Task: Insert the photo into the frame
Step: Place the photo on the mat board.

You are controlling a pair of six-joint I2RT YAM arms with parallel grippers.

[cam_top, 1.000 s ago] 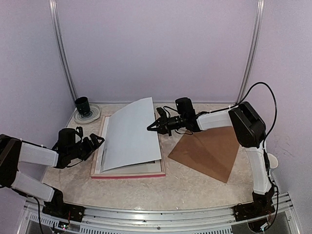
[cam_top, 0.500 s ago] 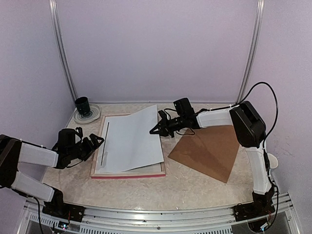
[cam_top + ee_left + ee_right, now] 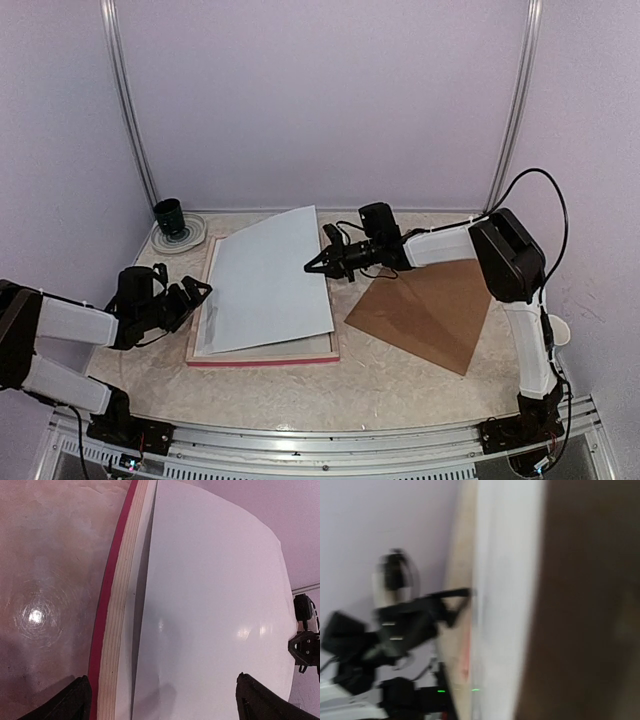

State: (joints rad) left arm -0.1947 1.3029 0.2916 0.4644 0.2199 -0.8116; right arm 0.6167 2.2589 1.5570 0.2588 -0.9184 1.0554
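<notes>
One frame point(image 3: 262, 357) lies on the surface point(image 3: 400, 390), with one photo point(image 3: 268, 280) white side up over it. One brown board point(image 3: 425, 310) sits to the right and one dark cup point(image 3: 170, 214) far left. Of the two claws, the left claw point(image 3: 197, 290) gapes wide beside the frame's left edge, while the right claw point(image 3: 312, 265) is pinched shut on the photo's right edge (far corner raised). A second ago the sheet stood steeper

The frame point(image 3: 262, 353) lies back-up on the table point(image 3: 330, 392), its pink-red edge toward the arms. Across it slants the photo point(image 3: 268, 280) — blank white side up — with the right gripper point(image 3: 312, 264) pinched closed on its right edge. The left gripper point(image 3: 198, 290) gapes wide just beside the frame's left rail. A brown board point(image 3: 425, 310) lies to the right.
</notes>
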